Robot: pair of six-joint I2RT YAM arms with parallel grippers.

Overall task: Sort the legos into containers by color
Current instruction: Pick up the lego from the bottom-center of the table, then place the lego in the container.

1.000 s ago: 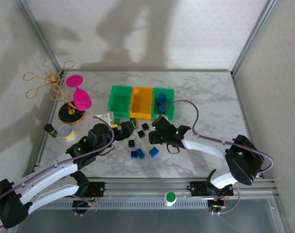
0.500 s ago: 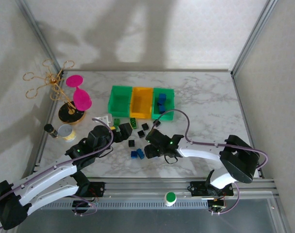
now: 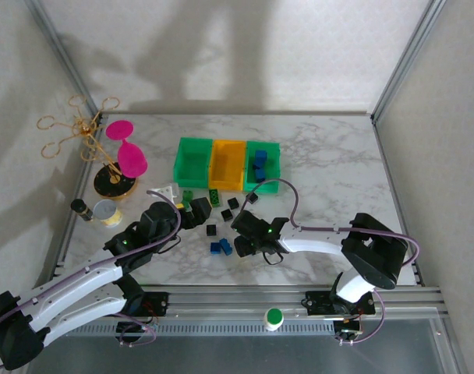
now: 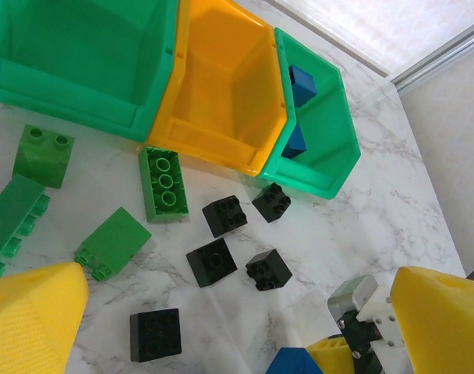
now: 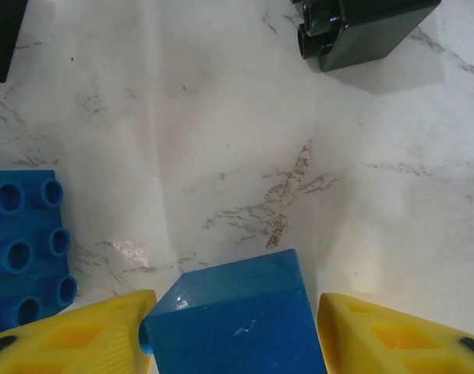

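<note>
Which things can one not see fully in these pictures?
Right wrist: the blue brick between the fingers of the right pincer is cut by the bottom edge; grip unclear.
Left wrist: the long green brick is cut by the left edge, the left green bin by the top edge.

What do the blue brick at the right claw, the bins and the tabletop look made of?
Blue brick: hard moulded plastic, glossy, with a light scuff.
Bins: smooth moulded plastic, soft sheen on the walls.
Tabletop: marble-look, veined white; possibly laminate, cannot tell.
</note>
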